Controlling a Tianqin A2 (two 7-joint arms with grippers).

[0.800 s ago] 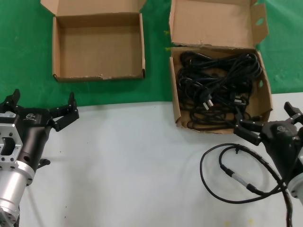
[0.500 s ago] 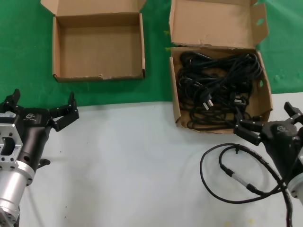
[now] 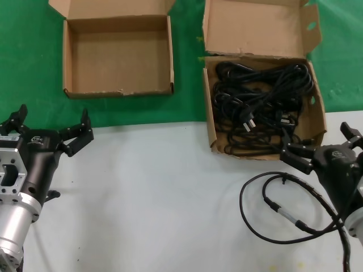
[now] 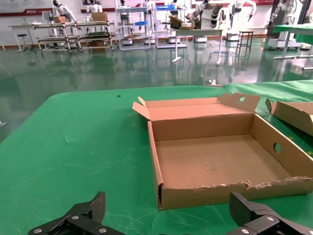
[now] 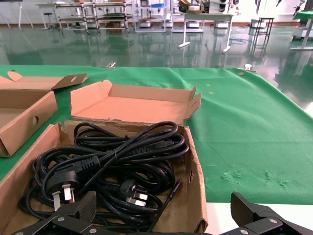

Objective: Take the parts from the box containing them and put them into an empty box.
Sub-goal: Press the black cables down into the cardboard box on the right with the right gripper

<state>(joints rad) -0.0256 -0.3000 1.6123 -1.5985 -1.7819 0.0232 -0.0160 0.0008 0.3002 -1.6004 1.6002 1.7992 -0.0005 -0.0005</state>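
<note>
Where white table (image 3: 170, 198) begins, loose cable (image 3: 272, 207) beside right gripper (image 3: 320, 144)

The left tool (image 3: 48, 131) and right tool (image 3: 320, 148) are showing black fingers on black wrists, joining shiny silver arms.

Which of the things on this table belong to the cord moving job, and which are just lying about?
Belong to the job:
- power cords
- box holding the cords
- empty box
- left gripper, open, near the empty box
- right gripper, open, at the cord box's near edge

Just lying about:
- thick cable with silver connector on the white surface
</note>
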